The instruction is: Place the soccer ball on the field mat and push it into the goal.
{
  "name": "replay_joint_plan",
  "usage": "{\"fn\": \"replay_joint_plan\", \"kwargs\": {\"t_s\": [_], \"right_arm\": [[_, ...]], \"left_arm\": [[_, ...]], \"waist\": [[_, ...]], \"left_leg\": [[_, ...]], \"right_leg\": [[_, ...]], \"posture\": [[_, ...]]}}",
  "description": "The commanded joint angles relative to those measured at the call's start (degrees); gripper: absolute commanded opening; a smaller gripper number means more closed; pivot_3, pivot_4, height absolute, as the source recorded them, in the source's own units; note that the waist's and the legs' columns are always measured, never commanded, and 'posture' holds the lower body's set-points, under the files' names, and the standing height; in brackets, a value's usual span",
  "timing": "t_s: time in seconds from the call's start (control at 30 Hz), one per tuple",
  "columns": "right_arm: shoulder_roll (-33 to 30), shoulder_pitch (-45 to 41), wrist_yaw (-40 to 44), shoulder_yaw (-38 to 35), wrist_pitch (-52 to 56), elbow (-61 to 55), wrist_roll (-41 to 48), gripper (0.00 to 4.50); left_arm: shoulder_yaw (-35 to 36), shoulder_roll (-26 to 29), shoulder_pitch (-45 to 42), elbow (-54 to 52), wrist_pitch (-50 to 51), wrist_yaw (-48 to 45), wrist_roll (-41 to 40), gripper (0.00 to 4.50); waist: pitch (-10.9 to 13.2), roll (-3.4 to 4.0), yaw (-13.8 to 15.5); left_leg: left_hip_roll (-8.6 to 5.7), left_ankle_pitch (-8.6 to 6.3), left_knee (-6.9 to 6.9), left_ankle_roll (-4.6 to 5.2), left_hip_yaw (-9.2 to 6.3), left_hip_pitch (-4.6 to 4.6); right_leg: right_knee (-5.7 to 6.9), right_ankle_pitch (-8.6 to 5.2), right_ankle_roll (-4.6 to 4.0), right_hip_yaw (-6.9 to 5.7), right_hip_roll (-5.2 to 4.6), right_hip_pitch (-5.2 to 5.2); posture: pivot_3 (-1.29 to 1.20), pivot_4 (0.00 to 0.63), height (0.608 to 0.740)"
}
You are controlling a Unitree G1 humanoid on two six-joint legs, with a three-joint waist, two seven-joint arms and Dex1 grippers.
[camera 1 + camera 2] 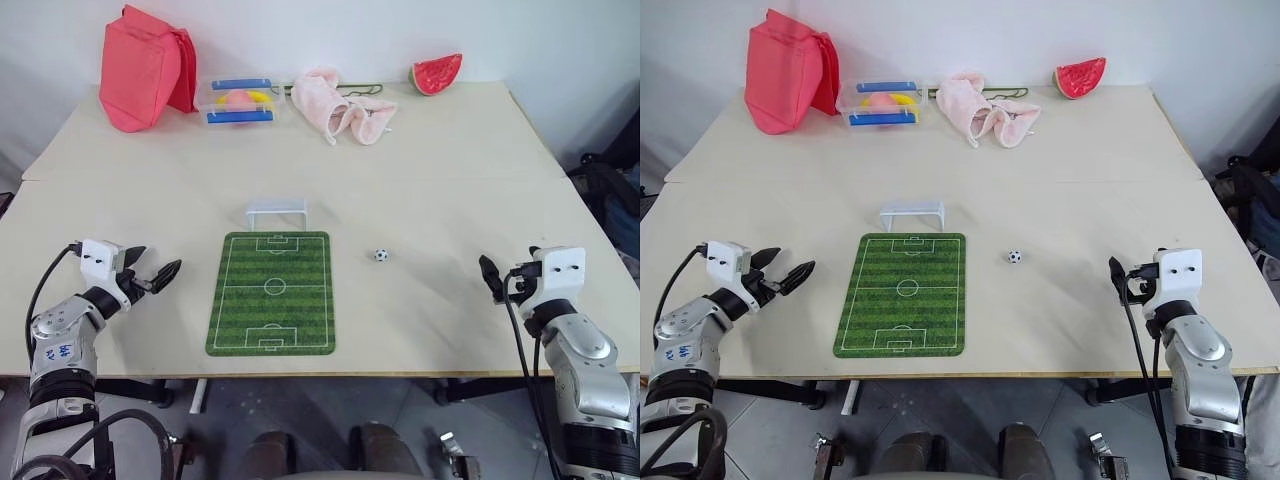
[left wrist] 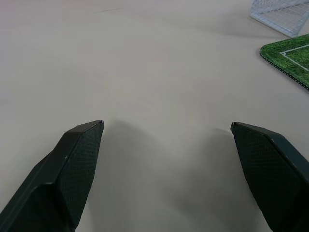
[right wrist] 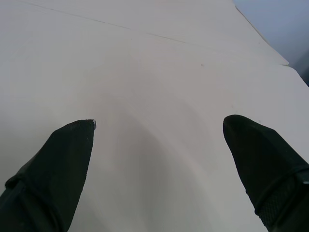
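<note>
— Resting where, the soccer ball (image 1: 381,255)?
— On the bare worktop (image 1: 450,180), just right of the field mat (image 1: 272,293); the goal (image 1: 276,212) stands at the mat's far edge.
— And each end effector?
— Left end effector (image 1: 157,272) and right end effector (image 1: 1118,275): fingers apart, empty, flanking the mat.
</note>
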Motion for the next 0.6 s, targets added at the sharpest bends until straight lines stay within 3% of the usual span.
{"fn": "replay_joint_plan", "kwargs": {"t_s": [0.03,0.2,0.33,0.6], "right_arm": [[-0.6,-0.5,-0.8,-1.8,-1.3,-1.6,0.1,4.46],[-1.7,-1.5,-1.0,-2.4,2.2,-4.6,1.2,4.46],[-3.4,-6.9,0.7,-0.6,12.3,-8.0,5.4,4.46],[-4.7,-19.2,8.8,11.9,26.8,-9.2,8.4,4.46]], "left_arm": [[0.2,-0.6,0.4,-3.9,2.9,-1.4,-1.9,4.5],[0.3,-1.0,1.5,-7.8,5.5,-1.3,-2.2,4.5],[-0.1,-1.0,0.6,-10.0,8.7,0.0,-1.9,4.5],[0.9,-1.4,1.7,-14.0,5.7,-8.8,-5.6,4.5]], "waist": [[0.0,0.0,0.0],[0.0,0.0,0.0],[0.0,0.0,-0.2],[0.0,0.0,-0.1]], "left_leg": [[0.0,0.0,0.0,0.0,0.0,0.0],[0.0,0.0,0.02,0.0,0.0,-0.01],[0.01,0.0,0.07,0.0,0.02,-0.01],[0.05,0.01,0.11,-0.02,-0.02,-0.04]], "right_leg": [[0.01,0.0,0.0,0.0,0.0,0.0],[0.03,0.0,0.0,0.0,0.0,0.0],[0.04,0.0,0.0,0.03,0.01,-0.01],[0.05,0.0,0.0,-0.01,0.03,-0.06]], "posture": [[0.0,0.15,0.74],[0.0,0.15,0.74],[0.0,0.15,0.74],[0.0,0.15,0.74]]}}
